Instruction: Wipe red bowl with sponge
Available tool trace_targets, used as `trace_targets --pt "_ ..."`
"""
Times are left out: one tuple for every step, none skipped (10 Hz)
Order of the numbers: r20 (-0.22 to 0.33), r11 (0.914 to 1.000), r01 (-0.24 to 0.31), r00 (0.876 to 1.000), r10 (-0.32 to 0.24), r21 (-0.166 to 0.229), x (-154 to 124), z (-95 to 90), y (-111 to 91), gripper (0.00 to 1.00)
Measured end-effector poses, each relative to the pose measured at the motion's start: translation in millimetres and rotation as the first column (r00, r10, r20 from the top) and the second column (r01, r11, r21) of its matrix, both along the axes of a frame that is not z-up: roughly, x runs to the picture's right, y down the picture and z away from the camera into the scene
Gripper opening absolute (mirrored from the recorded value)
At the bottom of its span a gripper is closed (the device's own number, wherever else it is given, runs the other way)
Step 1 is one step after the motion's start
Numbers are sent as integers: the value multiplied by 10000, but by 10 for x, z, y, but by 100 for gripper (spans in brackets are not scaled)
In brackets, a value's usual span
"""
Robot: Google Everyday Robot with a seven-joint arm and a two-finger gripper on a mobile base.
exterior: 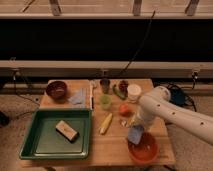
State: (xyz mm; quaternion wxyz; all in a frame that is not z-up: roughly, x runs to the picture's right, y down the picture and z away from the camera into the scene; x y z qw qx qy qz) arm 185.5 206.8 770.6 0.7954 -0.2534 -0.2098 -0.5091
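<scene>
The red bowl (144, 149) sits at the front right of the wooden table (111, 146). My gripper (136, 127) hangs from the white arm (172, 113) that reaches in from the right. It is shut on a pale blue sponge (135, 134). The sponge is at the bowl's upper left rim, partly over the bowl's inside.
A green tray (44, 144) holding a tan block (66, 130) fills the front left. Behind are a dark red bowl (56, 90), a blue cloth (78, 98), a green cup (105, 102), an orange fruit (124, 109), a yellow ear of corn (106, 123) and a white jar (133, 92).
</scene>
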Motion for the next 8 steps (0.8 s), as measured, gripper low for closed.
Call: trace_targets --pt "-155 10000 53 9999 -52 78 86 21 -71 14" --pt "-263 9999 93 9996 -90 107 148 24 -96 14" --pt "-379 9999 91 9992 -86 126 220 8 -109 14" --pt "-551 9999 102 9984 -96 105 316 -21 -102 14" --pt "-707 10000 70 9975 -65 70 407 -68 -77 14" --pt "-912 10000 27 9958 -28 -13 528 -138 -22 14" --pt "-1077 10000 -36 9942 29 -62 621 -205 30 14" --pt "-1320 9998 -117 9912 96 -152 716 -287 112 14"
